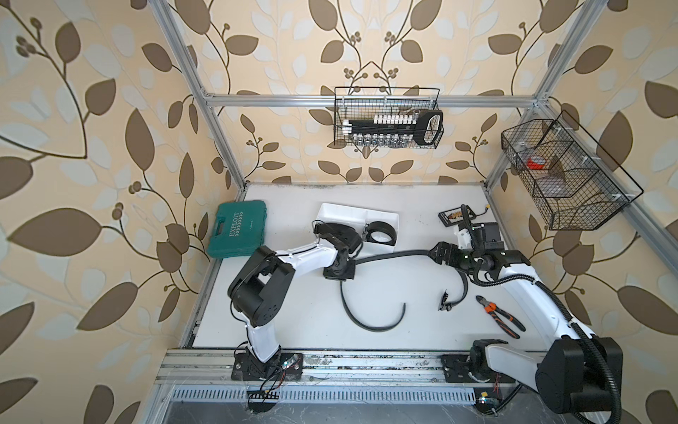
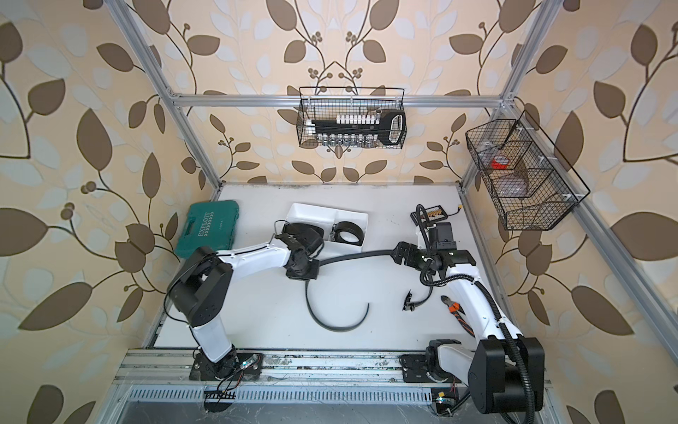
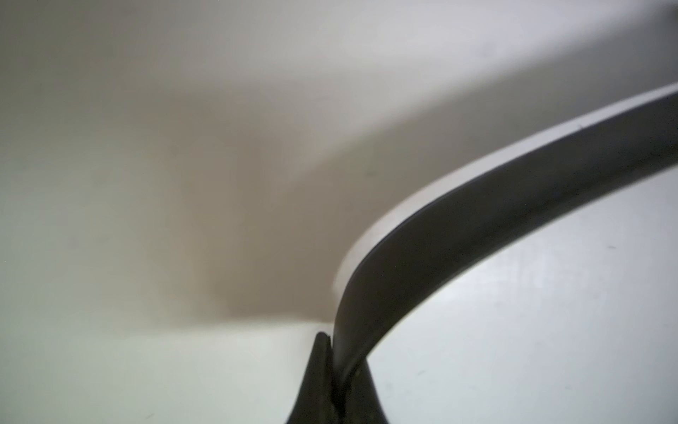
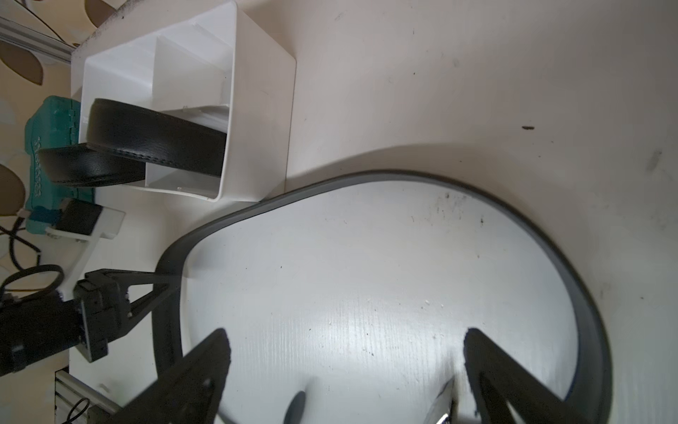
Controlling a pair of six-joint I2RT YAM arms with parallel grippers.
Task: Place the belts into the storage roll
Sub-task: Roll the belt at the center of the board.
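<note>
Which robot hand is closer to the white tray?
Left. The left gripper sits just in front of the white tray, pinching a belt; the right gripper hangs open farther off to its side.

Coiled belt [image 4: 157, 143] in tray [image 4: 257, 110]; case [image 1: 236, 227] L of it; pliers [image 1: 495, 312] front-R.

We see a white tabletop [image 1: 385, 286] flecked with small dark specks. The loose belt [image 1: 389, 254] is black. The coiled belt [image 4: 157, 139] is black too, grained, with a stitched line along its edge. The storage tray [image 1: 352, 211] is plain white. The case [image 1: 236, 227] is teal green with white lettering. The pliers [image 1: 500, 315] have orange and black handles. The back basket [image 1: 343, 110] and side basket [image 1: 587, 213] are black wire, and the roll [image 1: 535, 162] in the side one is red. The wallpaper [image 1: 110, 147] is cream with brown and pale grey leaves. The left arm [image 1: 304, 255] and right arm [image 1: 528, 297] are white with black joints. The left hand [image 3: 341, 352] and right hand [image 4: 346, 334] are black.
</note>
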